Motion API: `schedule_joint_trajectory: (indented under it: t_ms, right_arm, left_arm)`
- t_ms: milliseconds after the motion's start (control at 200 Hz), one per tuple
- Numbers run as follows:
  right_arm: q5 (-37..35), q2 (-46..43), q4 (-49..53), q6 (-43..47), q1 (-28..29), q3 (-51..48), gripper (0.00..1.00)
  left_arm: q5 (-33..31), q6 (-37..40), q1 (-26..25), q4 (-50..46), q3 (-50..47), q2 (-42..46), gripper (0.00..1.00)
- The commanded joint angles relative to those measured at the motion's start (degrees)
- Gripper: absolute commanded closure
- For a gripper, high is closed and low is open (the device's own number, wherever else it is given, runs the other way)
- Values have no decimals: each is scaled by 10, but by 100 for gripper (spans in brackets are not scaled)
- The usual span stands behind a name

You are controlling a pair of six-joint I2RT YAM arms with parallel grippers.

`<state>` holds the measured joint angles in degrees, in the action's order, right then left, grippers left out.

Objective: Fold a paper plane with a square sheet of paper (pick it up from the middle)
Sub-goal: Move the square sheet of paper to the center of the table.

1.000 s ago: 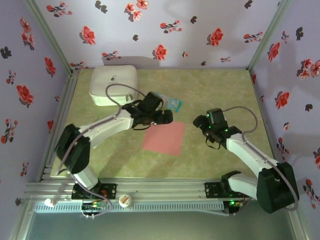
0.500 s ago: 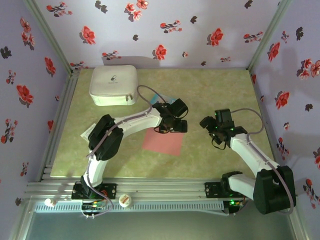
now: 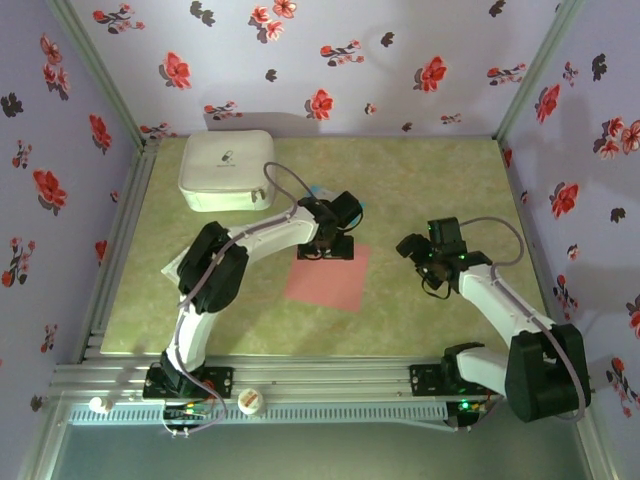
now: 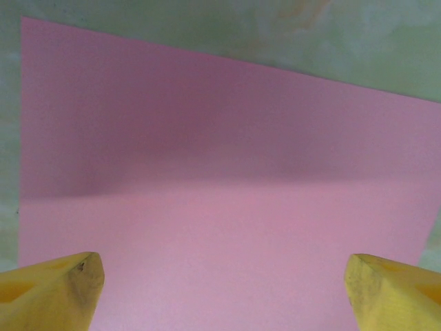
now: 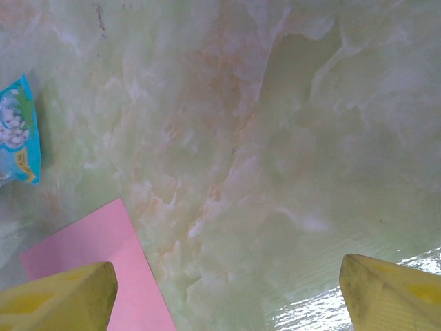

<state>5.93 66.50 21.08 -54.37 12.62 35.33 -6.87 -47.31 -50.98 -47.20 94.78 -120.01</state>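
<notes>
Salmon-pink square sheet of paper lies flat, unfolded; pickup pending, left gripper hovers above it, jaws wide; right gripper open too, aside. Next, probably: descend, pinch the middle.

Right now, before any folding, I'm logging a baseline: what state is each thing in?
square sheet of paper: flat on the table, unfolded.
left gripper: open, over the sheet.
right gripper: open, over bare table beside the sheet.
white case: closed.
light-blue packet: lying flat on the table.
</notes>
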Motion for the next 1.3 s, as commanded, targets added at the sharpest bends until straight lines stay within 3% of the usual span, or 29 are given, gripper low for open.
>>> schedule_joint_trajectory:
  t_ms: [0, 320, 770, 1135, 1295]
  right_arm:
    - [16, 12, -7, 11, -3, 3, 15]
    - [43, 40, -16, 16, -3, 11, 15]
    - [72, 22, -61, 39, -3, 11, 16]
    - [123, 36, -74, 68, -2, 23, 17]
    - [152, 57, -65, 82, 4, 41, 17]
  left_arm:
    - [11, 31, -4, -21, 10, -28, 9]
    - [20, 52, -7, -8, -16, -37, 8]
    - [-55, 87, 9, -50, -75, -24, 6]
    - [-42, 101, 16, -39, -57, 43, 6]
    - [14, 116, 18, -34, -46, 56, 6]
